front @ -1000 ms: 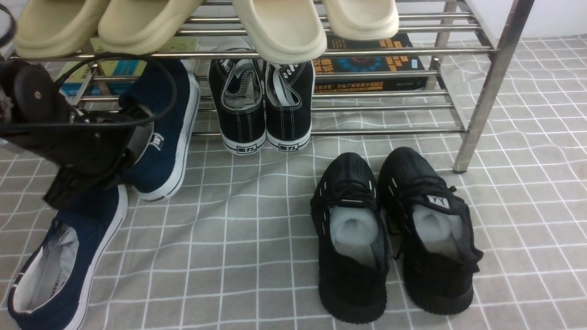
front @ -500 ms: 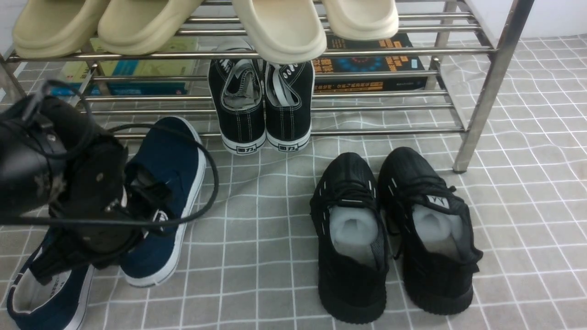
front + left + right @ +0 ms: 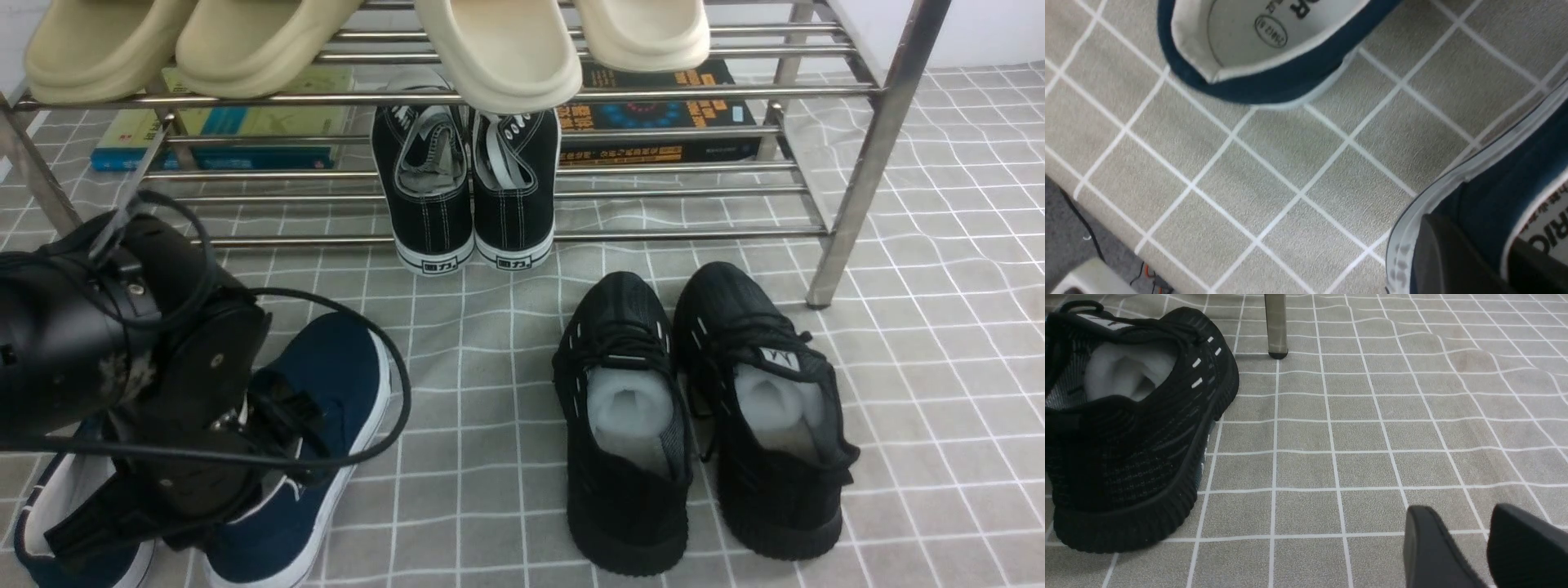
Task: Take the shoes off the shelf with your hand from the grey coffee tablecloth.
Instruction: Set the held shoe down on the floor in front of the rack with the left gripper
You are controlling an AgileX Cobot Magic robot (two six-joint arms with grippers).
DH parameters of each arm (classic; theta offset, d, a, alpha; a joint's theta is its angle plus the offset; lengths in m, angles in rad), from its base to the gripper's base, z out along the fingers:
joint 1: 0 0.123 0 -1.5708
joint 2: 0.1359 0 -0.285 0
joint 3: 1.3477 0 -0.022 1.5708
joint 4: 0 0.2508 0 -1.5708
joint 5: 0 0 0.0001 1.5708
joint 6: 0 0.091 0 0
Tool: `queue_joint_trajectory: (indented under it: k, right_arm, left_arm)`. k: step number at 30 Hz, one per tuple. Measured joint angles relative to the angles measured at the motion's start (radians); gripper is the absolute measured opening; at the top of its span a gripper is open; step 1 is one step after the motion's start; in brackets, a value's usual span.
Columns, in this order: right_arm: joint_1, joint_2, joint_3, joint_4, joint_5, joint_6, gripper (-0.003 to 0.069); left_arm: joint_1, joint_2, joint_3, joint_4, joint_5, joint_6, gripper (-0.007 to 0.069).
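Observation:
My left gripper (image 3: 273, 420) is shut on the heel wall of a navy slip-on shoe (image 3: 331, 384), held low at the grey checked tablecloth (image 3: 457, 425), in front of the steel shelf (image 3: 653, 91). In the left wrist view, one of the fingers (image 3: 1439, 257) is outside the heel and the other is inside, on the lining by the black lettering (image 3: 1549, 228). The second navy shoe (image 3: 45, 531) lies on the cloth at the near left, also seen from the left wrist (image 3: 1265, 61). My right gripper (image 3: 1470, 547) hovers empty over the cloth, jaws slightly apart.
Black lace-up sneakers (image 3: 465, 188) stand on the shelf's lower tier between books (image 3: 661, 114). Beige slippers (image 3: 498, 49) sit on the top tier. All-black knit trainers (image 3: 694, 408) stand on the cloth at centre right, near the shelf leg (image 3: 1276, 330). The cloth's edge (image 3: 1106, 228) is close.
My left gripper has pulled the navy shoe off the lower tier and brought it toward me and down, beside the other navy shoe. The shelf's lower left is now bare of shoes.

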Motion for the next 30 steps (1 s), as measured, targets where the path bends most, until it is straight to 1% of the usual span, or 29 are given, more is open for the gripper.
queue_joint_trajectory:
  k: [6,13,17,23,26,28,30]
  right_arm:
    - [0.000,0.000,0.000,0.001,0.000,0.000,0.0239]
    - [0.000,0.000,0.000,0.001,0.000,0.000,0.0239]
    - [0.000,0.000,0.000,0.001,0.000,0.000,0.0239]
    - [0.000,0.000,0.000,0.001,0.000,0.000,0.0239]
    - [0.000,0.000,0.000,0.001,0.000,0.000,0.0239]
    - [0.000,0.000,0.000,0.001,0.000,0.000,0.0239]
    - [0.000,0.000,0.000,0.001,0.000,0.000,0.0239]
  left_arm:
    - [0.000,0.000,0.000,-0.021,-0.001,0.003,0.0043]
    - [0.000,0.000,0.000,-0.017,-0.020,0.004,0.0043]
    - [0.000,0.000,0.000,0.006,-0.028,-0.003,0.0045]
    - [0.000,0.000,0.000,0.023,-0.059,0.077,0.0057]
    - [0.000,0.000,0.000,0.026,-0.061,0.095,0.0101]
    - [0.000,0.000,0.000,0.032,-0.059,0.098,0.0152]
    - [0.000,0.000,0.000,0.042,-0.048,0.100,0.0226]
